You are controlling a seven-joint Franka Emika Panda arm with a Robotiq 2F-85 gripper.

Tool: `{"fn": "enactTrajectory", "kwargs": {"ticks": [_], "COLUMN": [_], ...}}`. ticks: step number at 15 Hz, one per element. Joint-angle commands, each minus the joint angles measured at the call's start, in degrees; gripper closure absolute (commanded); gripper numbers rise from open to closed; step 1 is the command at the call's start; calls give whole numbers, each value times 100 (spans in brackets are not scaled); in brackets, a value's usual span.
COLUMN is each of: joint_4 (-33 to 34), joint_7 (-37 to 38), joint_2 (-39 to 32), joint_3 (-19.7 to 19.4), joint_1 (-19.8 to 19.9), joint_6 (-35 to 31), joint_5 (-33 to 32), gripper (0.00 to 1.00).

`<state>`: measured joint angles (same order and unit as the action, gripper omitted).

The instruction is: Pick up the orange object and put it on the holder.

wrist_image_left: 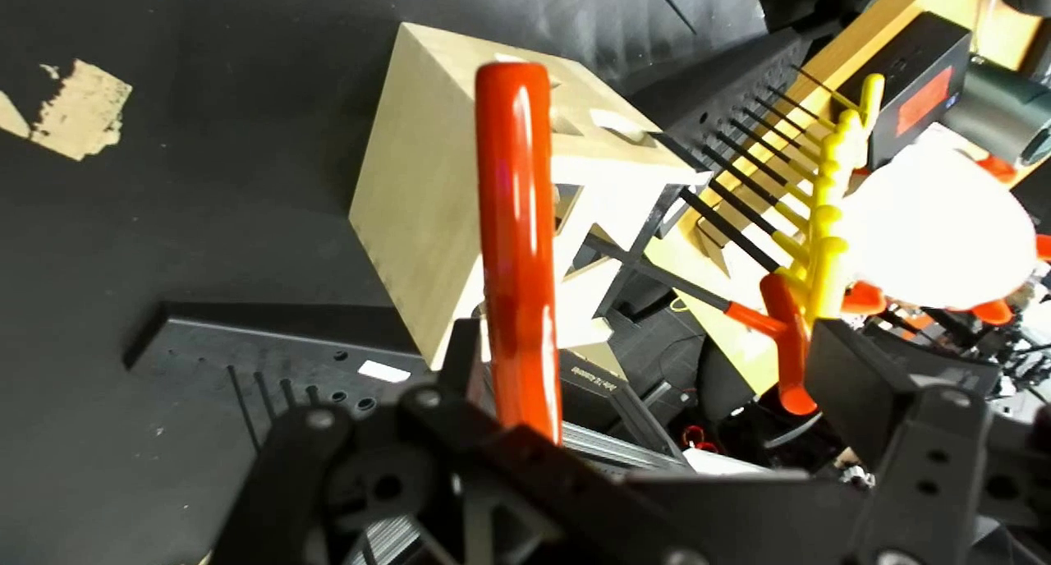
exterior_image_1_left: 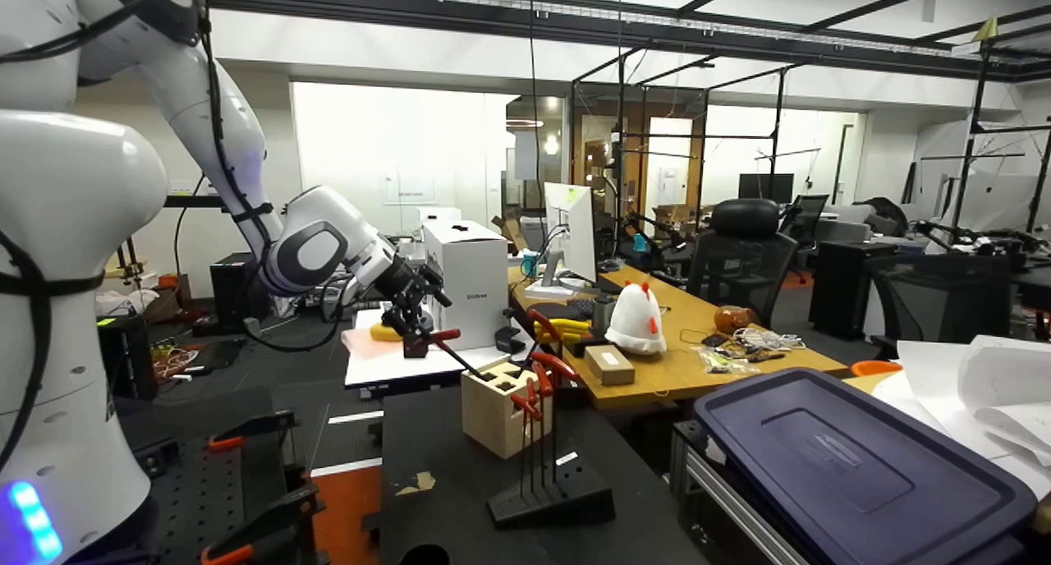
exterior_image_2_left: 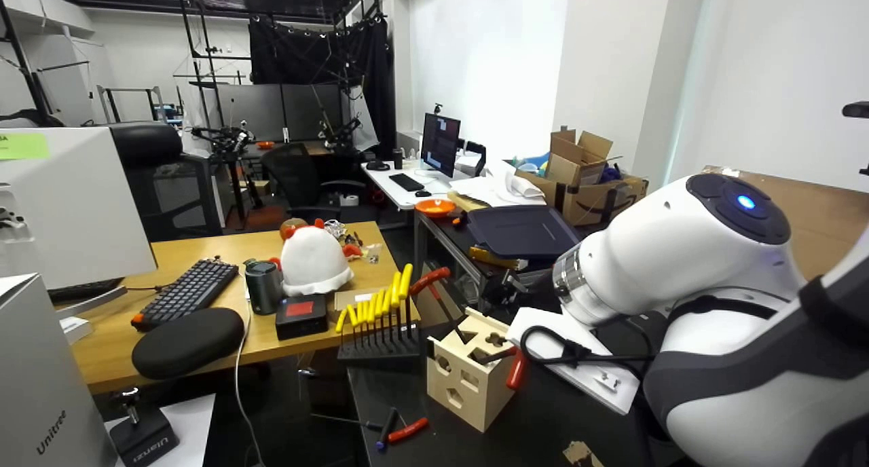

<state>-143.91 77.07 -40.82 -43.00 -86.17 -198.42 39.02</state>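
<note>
Several tools with orange-red handles are in view; which one the task means I cannot tell. One large orange-red handle (wrist_image_left: pixel 517 245) rises in the wrist view beside my gripper's left finger (wrist_image_left: pixel 461 355); whether they touch is unclear. My gripper (wrist_image_left: pixel 649 339) stands open with a wide gap. The pale wooden block holder (exterior_image_1_left: pixel 493 409) sits on the black table, two orange-red tools leaning in its openings. One leaning handle (exterior_image_1_left: pixel 444 335) is close to my gripper, while a second handle (wrist_image_left: pixel 784 343) appears near the right finger. Another orange-red handle (exterior_image_2_left: pixel 407 430) lies on the table.
Next to the block, a sloped black stand (exterior_image_1_left: pixel 566 499) carries several thin red-handled keys. Behind the block is a rack of yellow-handled keys (exterior_image_2_left: pixel 377 307). A wooden desk with a white plush toy (exterior_image_1_left: pixel 636 323) and a dark-blue lidded bin (exterior_image_1_left: pixel 821 458) are nearby.
</note>
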Motion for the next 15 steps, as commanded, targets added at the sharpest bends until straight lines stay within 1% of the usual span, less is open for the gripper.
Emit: {"fn": "enactTrajectory", "kwargs": {"ticks": [1,7,10,11,15], "joint_4": [-164,-272,-332,-323,-265], "joint_7": [235,585,749,796,1056], "joint_2": [367,550,645,665,733], "joint_3": [-15,76,173,220,702], "joint_1": [34,192,367,452,1150], "joint_6": [1,8,9,10,12], "joint_5": [-185,-388,-596,-718,-1336], "gripper": [0,0,0,0,0]}}
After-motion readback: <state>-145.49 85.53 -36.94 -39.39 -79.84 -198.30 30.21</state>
